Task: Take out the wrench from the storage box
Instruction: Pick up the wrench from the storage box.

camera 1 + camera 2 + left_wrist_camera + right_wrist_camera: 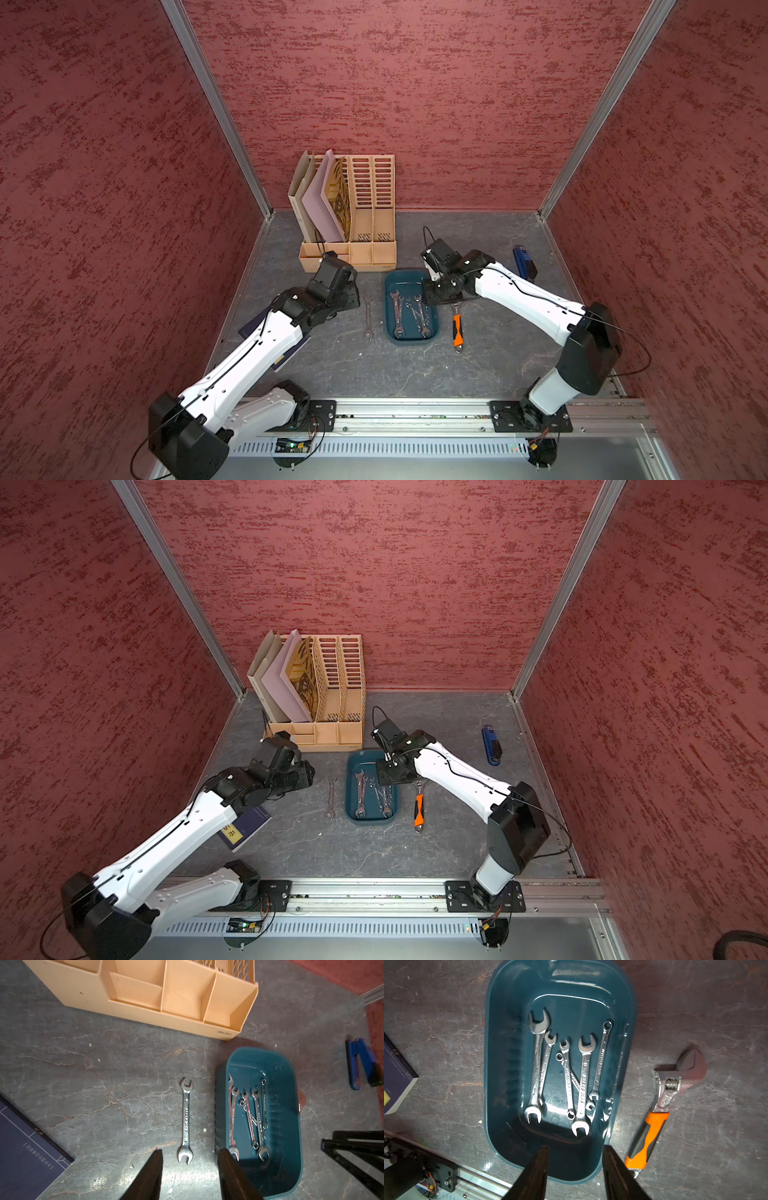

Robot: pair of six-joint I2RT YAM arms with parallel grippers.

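Gaping fingers (151, 1174), both pairs seemingly empty

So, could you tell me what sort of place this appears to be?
Probably a robot test cell rather than a workshop: red textured panels wall in a small grey tabletop; the left arm and right arm are bolted to an aluminium rail.

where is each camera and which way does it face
Both top views: high in front, facing down at the grey table; left arm, right arm show.
Left wrist: faces down past open left gripper at a silver metal wrench.
Right wrist: faces down past open right gripper into the dark teal plastic storage box.
Wrist views share that box.
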